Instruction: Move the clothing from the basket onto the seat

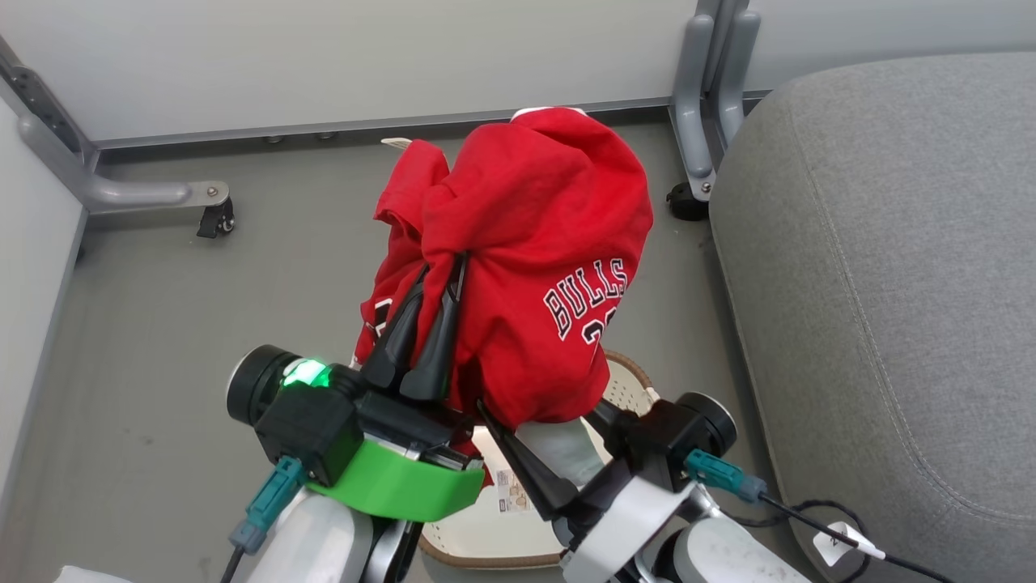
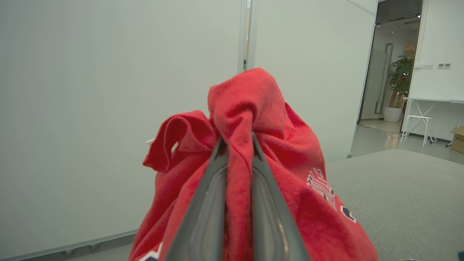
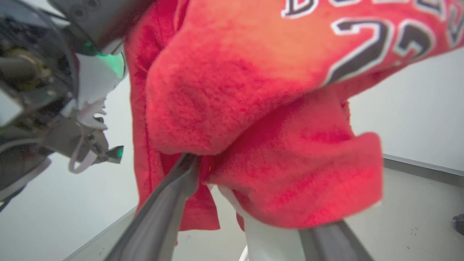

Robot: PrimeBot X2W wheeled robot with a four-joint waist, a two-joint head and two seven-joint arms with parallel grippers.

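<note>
Hanging above the basket (image 1: 630,387) from the left gripper (image 1: 443,273), whose jaws pinch a small bunch of it, the clothing (image 1: 534,210) could slip and fall back before reaching the seat (image 1: 890,243), because the right gripper (image 1: 541,411) has its jaws spread wide.

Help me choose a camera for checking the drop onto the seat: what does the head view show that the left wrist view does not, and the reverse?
Head view adds: the basket on the floor, partly behind the arms, the right gripper open beneath the hanging cloth, and a caster wheel. Left wrist view adds, farther off: a potted plant, a white stool and a cardboard box. Shared: the left gripper shut on a bunched fold of the red clothing, and the grey seat to the robot's right.
</note>
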